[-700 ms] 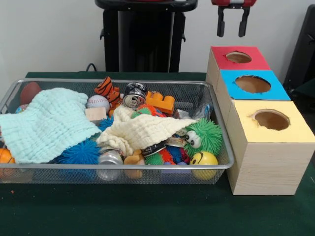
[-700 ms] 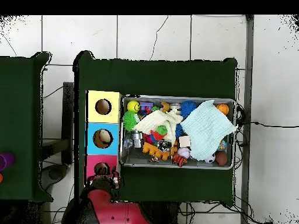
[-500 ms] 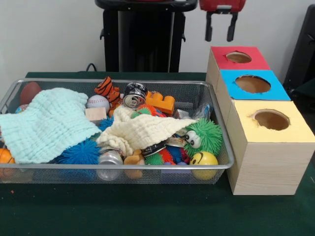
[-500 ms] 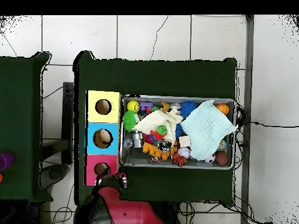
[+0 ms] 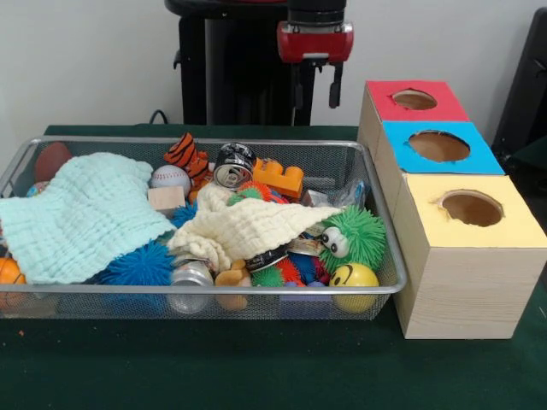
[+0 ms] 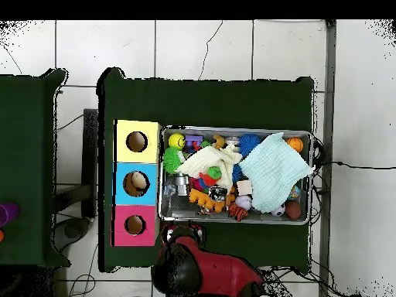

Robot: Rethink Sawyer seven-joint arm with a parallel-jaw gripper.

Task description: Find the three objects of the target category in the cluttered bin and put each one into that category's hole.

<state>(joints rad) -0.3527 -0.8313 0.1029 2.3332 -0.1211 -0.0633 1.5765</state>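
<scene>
The wire mesh bin sits mid-table, full of clutter: a mint cloth, a cream cloth, a green fuzzy toy with eyes, a yellow smiley ball, a baseball, a tin can, an orange block and a tiger-striped toy. Three wooden boxes with holes stand beside it, topped red, blue and yellow. My gripper hangs open and empty above the bin's far rim, left of the red box. It also shows in the overhead view.
The overhead view shows the bin with the yellow, blue and red boxes along its left side. A blue spiky ball and a wooden cube lie by the cloths. The black pedestal stands behind.
My gripper has moved from above the red box leftward in the front view and lower, to above the bin's far rim. It stays open. The bin's contents have not moved.
</scene>
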